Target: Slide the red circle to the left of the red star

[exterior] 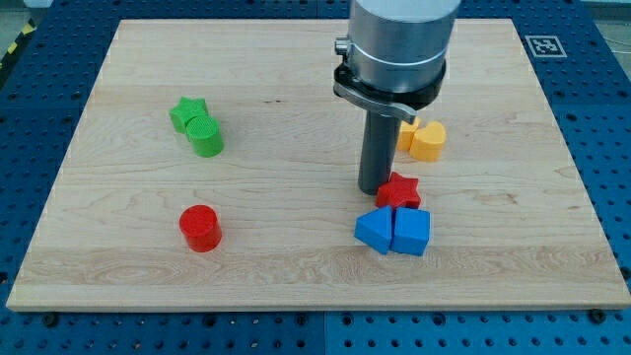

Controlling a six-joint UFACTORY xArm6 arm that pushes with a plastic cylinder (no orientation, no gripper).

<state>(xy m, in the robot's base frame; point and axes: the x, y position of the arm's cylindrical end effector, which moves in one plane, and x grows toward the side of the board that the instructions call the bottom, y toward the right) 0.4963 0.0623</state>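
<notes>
Tip (375, 190) resting beside red star (399, 190), far from red circle (200, 228) toward surface's (296, 266) left edge; no gripper fitted; risking nudging star while leaving.

A: Colours, quick. What's showing red?
B: Red circle (200, 228) and red star (399, 191), both showing plain red.
A: Greens?
B: Green star (185, 112), green circle (206, 136).
A: Rest?
B: Two blue blocks (393, 232); yellow blocks (424, 139). Board (296, 69) is showing pale wood grain; surface around it (601, 118) is looking blue, dotted with holes. Rod's (376, 153) showing dark, housing above (399, 44) grey.
</notes>
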